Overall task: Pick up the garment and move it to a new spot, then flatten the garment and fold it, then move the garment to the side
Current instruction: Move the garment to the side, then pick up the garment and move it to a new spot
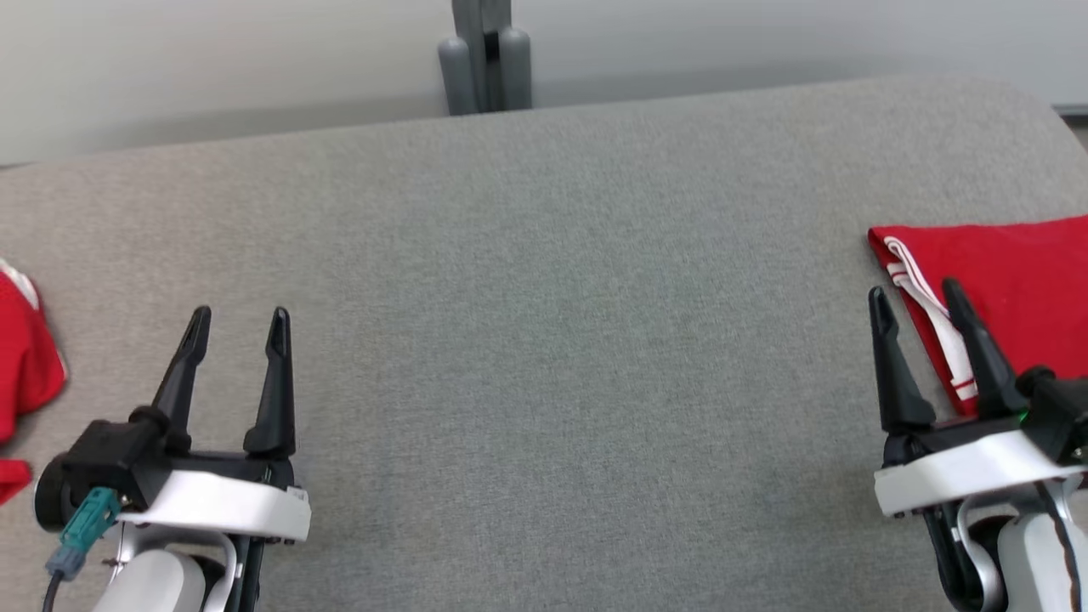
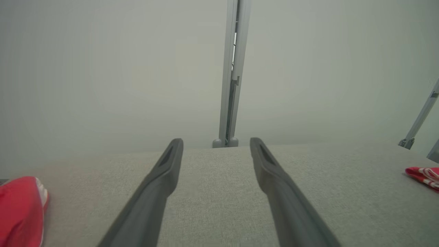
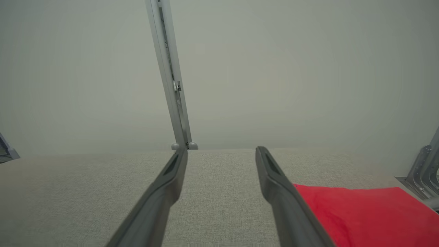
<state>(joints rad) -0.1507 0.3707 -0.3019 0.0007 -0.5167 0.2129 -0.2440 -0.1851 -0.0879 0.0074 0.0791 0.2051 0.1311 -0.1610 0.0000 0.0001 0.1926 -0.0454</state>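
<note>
I read both grippers as empty; the left gripper [image 1: 240, 321] holds its fingers wide apart over the bare table [image 1: 544, 340], on the near side and to the left of the grey post [image 1: 486, 55]; the right gripper [image 1: 915, 295] holds its fingers equally wide on the near side to the right of the post, with nothing between them. A folded red garment [image 1: 1011, 280] with a white striped edge lies flat far to the right of the post; one right finger overlaps that edge in the head view, but it does not touch. A crumpled red garment [image 1: 25, 365] lies far to the left of the post, half out of frame; I judge this heap to be the piece to pick up next, the folded one looking finished. To do it well, I carry the left arm further left of the post with fingers open; I descend over a raised fold rather than a thin hem; I close until the cloth is pinched; I lift until the lowest part clears the table before travelling to the bare area in front of the post; I keep the right gripper off the folded piece so nothing drags.
</note>
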